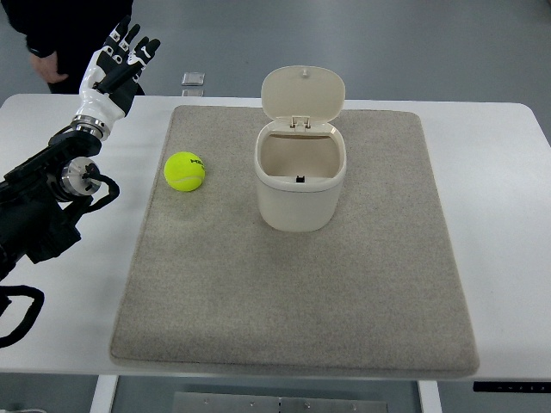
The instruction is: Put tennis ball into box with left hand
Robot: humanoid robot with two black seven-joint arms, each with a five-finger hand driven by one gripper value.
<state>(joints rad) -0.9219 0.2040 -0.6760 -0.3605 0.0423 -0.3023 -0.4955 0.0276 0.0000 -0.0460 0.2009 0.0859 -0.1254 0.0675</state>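
A yellow-green tennis ball [184,171] lies on the grey mat [293,284], left of the box. The box [300,176] is a cream bin, upright near the mat's middle, with its lid [303,93] flipped open at the back; its inside looks empty. My left hand [120,60] is raised at the table's far left corner, fingers spread and holding nothing, well behind and to the left of the ball. My right arm is out of view.
The mat lies on a white table [491,172]. A small grey object [194,80] sits just past the table's back edge. A person in dark clothes [52,34] stands at the back left, a hand near my left hand.
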